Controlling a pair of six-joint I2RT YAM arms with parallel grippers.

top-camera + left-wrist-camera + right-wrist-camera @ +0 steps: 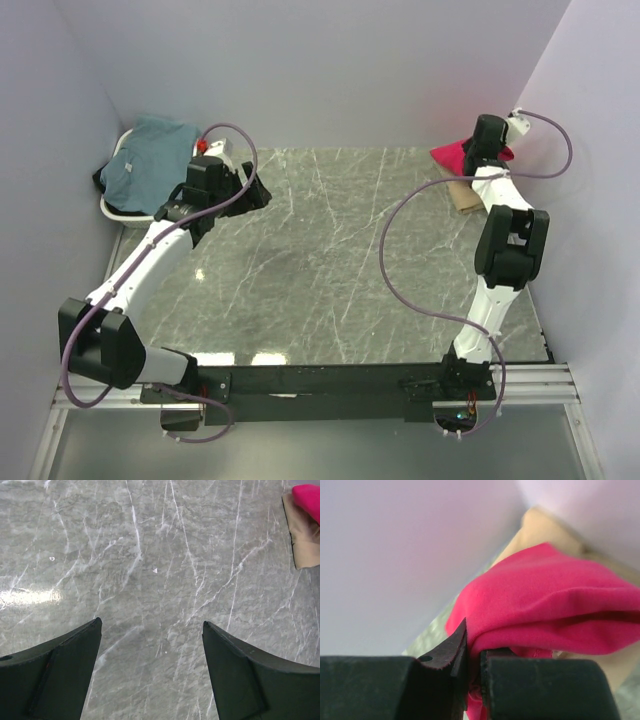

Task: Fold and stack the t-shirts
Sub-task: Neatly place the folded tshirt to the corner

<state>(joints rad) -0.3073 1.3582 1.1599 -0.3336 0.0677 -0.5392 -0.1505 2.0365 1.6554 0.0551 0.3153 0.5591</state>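
Observation:
The crimson red t-shirt (452,154) is held up over the tan beige t-shirt (468,194) at the table's far right corner. My right gripper (474,667) is shut on a fold of the red t-shirt (545,610), with the beige one (545,527) under it. The teal blue t-shirt (150,160) lies heaped in the white basket at the far left. My left gripper (255,192) is open and empty, hovering over bare table right of the basket; its view (152,627) shows marble, with the red t-shirt (307,497) and beige t-shirt (305,542) far off.
The white oval basket (112,208) stands at the far left against the wall. Lilac walls close the table on the left, back and right. The marble tabletop (330,270) spreads between the arms. Purple cables loop over both arms.

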